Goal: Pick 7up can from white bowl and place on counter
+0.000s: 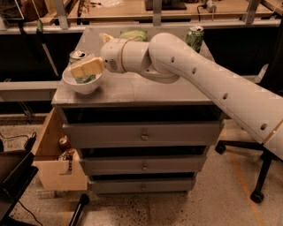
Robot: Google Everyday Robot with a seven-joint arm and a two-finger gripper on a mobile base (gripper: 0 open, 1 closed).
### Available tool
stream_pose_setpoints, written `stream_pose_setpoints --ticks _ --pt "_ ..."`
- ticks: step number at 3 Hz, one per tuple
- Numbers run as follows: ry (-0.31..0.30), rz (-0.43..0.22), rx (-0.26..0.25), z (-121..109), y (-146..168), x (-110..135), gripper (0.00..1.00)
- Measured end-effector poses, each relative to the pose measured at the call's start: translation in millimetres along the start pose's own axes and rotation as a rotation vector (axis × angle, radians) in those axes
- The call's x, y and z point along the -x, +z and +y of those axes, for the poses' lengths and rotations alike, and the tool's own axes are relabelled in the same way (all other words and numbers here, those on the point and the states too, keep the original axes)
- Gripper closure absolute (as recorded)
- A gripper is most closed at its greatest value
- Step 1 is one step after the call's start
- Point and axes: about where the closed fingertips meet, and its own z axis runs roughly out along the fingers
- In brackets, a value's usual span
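Note:
The 7up can (78, 56) stands upright in the white bowl (82, 84) at the front left corner of the grey counter (150, 88). Only its silver top and a strip of pale green side show. My gripper (86, 66) is right at the can, coming from the right, and its tan end covers most of the can's body above the bowl's rim. The white arm (199, 79) stretches across the counter from the right edge of the camera view.
A darker green can (195, 37) stands at the counter's back right, a green bag (134, 35) at the back middle. An open cardboard box (53, 165) with cans sits left of the drawers. A chair base (261, 185) is at the right. A wooden bench (177, 9) runs behind.

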Motion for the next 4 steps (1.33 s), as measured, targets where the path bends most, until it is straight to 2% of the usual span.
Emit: stream_pose_setpoints --ticks 1,2,4 --pt "0.021 -0.008 0.036 7.8 22.7 -10.8 0.0" --pt "0.039 -0.006 0.065 17.2 40.1 -24.2 0.18" --pt "0.039 -0.007 0.074 21.2 44.0 -23.5 0.65"
